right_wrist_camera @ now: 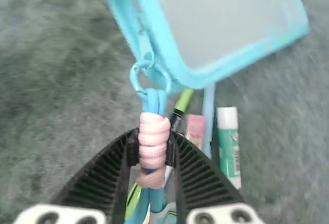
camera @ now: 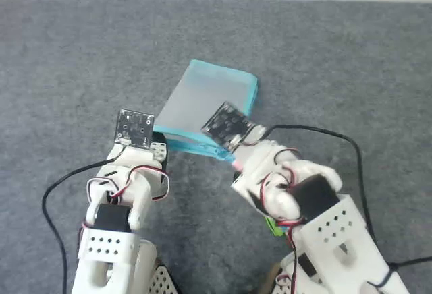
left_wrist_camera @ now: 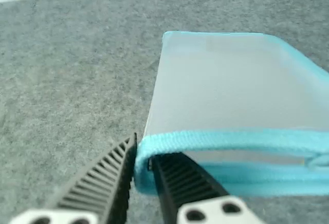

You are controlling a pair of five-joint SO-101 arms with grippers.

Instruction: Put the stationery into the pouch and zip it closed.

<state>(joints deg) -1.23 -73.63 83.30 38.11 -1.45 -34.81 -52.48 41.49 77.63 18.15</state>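
Note:
A translucent pouch with turquoise edging lies mid-table, its zipper side toward the arms. My left gripper is shut on the pouch's near turquoise corner; in the high view this gripper sits at the pouch's left end. My right gripper is shut on the pink zipper pull, which hangs by blue cord from the slider ring. Beside the pouch's edge lie a green pen, a pink eraser and a glue stick, partly hidden by the pouch and my fingers.
Grey carpet covers the whole table, with open room to the left, right and beyond the pouch. A black cable loops to the right of the right arm. A pale wall runs along the far edge.

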